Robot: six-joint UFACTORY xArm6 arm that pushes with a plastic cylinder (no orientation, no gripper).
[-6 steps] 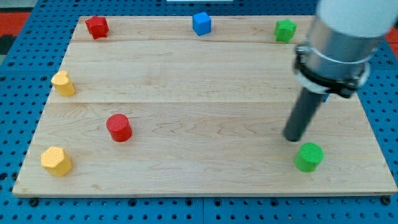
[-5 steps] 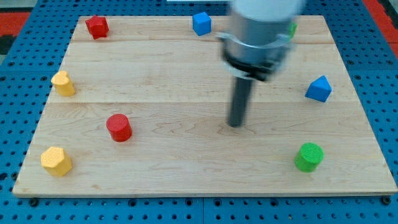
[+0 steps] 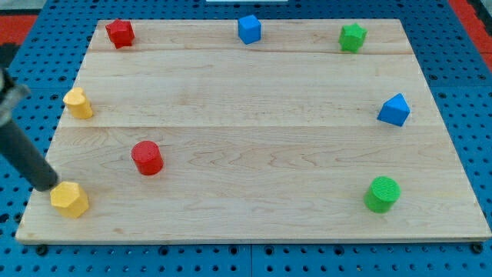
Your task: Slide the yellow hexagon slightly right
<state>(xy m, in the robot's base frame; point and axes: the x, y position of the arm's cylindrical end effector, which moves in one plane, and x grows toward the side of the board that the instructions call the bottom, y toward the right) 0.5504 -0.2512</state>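
The yellow hexagon [image 3: 69, 198] lies near the bottom left corner of the wooden board [image 3: 254, 146]. My tip [image 3: 45, 185] stands just to the hexagon's upper left, right against it or nearly so. The rod slants up and off the view's left edge.
A second yellow block [image 3: 78, 102] sits at the left edge. A red cylinder [image 3: 146, 158] lies right of the hexagon and above it. A red block [image 3: 120, 33], a blue cube [image 3: 249, 28] and a green block [image 3: 352, 37] line the top. A blue block [image 3: 393, 110] and a green cylinder [image 3: 382, 193] are at the right.
The rod has swept from the right side of the board across the middle to the far left, ending beside the yellow hexagon. No block has visibly moved.
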